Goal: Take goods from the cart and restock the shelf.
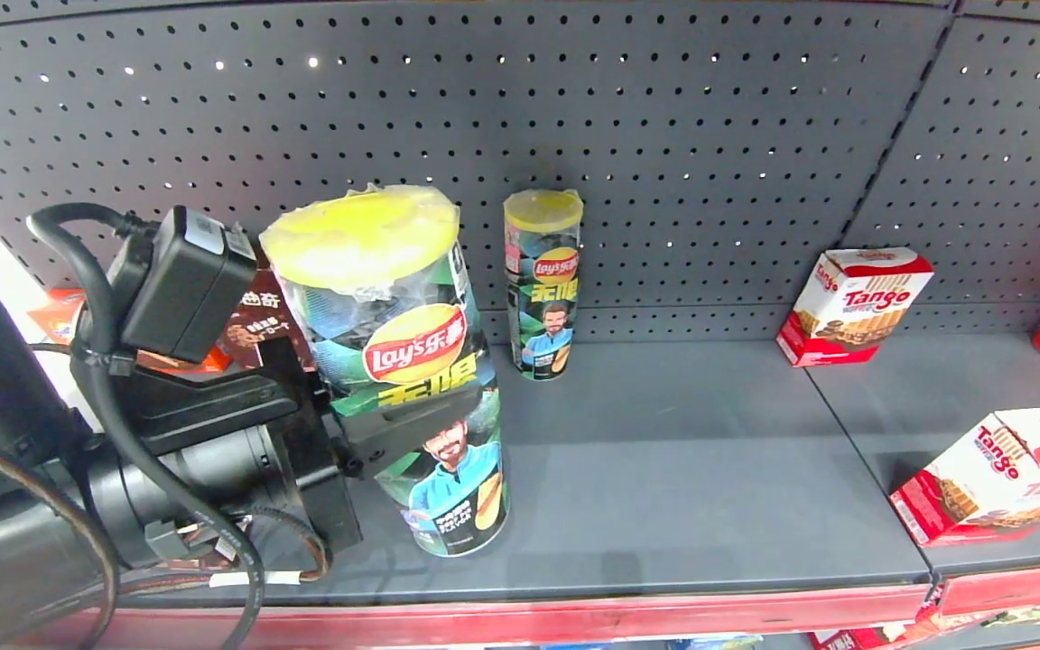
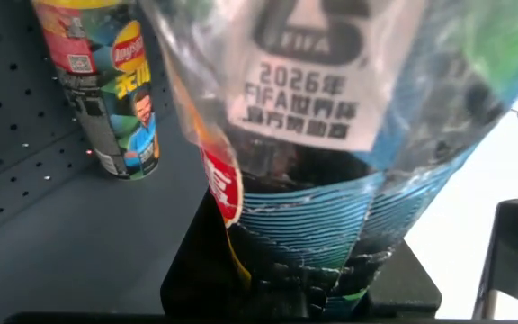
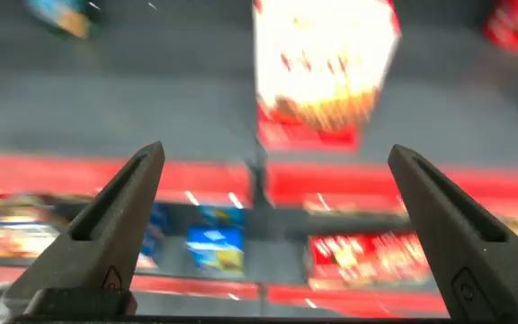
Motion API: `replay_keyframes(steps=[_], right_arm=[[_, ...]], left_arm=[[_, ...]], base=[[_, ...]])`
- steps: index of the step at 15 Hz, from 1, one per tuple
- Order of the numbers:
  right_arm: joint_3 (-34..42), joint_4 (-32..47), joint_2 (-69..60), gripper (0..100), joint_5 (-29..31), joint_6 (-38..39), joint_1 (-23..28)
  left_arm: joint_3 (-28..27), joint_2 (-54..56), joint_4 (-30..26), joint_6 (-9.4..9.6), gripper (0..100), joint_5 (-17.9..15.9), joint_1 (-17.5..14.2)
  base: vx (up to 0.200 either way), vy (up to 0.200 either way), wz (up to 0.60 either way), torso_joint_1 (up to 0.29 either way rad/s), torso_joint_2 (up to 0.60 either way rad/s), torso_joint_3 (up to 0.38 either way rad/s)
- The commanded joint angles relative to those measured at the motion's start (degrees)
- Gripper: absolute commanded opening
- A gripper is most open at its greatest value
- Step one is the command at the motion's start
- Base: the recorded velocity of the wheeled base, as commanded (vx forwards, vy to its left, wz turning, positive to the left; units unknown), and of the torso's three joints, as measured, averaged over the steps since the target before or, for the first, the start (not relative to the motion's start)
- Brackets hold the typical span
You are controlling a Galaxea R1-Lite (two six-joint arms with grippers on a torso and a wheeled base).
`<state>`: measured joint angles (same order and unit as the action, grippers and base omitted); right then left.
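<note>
Yellow-lidded chip can (image 1: 412, 348) pinched in left pincer (image 1: 434, 411), far finger hidden; right pincer (image 3: 277, 151) spread.

Near can (image 1: 412, 361) is at the front left of the shelf (image 1: 664, 469). Second can (image 1: 543, 280) stands at its 1 o'clock, against the pegboard (image 1: 664, 135). Rear box (image 1: 852, 305) is at 2 o'clock; front box (image 1: 998, 474) at 3 o'clock, by the shelf edge.

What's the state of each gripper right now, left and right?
Left gripper: closed on the chip can.
Right gripper: open, holding nothing.
</note>
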<state>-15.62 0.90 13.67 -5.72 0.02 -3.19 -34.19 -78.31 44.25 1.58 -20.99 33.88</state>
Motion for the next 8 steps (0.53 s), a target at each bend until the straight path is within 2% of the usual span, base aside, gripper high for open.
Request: replay_keyframes(steps=[1, 3, 6, 8], right_arm=[[-14.8, -2.2, 25.8, 100, -3.2, -1.7, -4.6], [-19.2, -5.2, 35.2, 100, -6.1, -2.4, -8.5], [-22.2, -14.3, 45.7, 100, -7.7, -2.4, -11.1], [-24.9, -15.8, 51.0, 100, -7.6, -2.4, -12.7]], left_arm=[[0.0, -0.8, 0.0, 0.17, 0, -0.1, -0.8], [0.6, -0.8, 0.1, 0.09, 0, 0.0, -0.8], [0.2, -0.8, 0.1, 0.09, 0, 0.3, -1.0], [0.0, -1.1, 0.1, 0.09, 0, 0.3, -1.0]], base=[[0.0, 0.0, 0.0, 0.0, 0.0, 0.0], [0.0, 0.0, 0.0, 0.0, 0.0, 0.0], [0.0, 0.0, 0.0, 0.0, 0.0, 0.0], [0.0, 0.0, 0.0, 0.0, 0.0, 0.0]])
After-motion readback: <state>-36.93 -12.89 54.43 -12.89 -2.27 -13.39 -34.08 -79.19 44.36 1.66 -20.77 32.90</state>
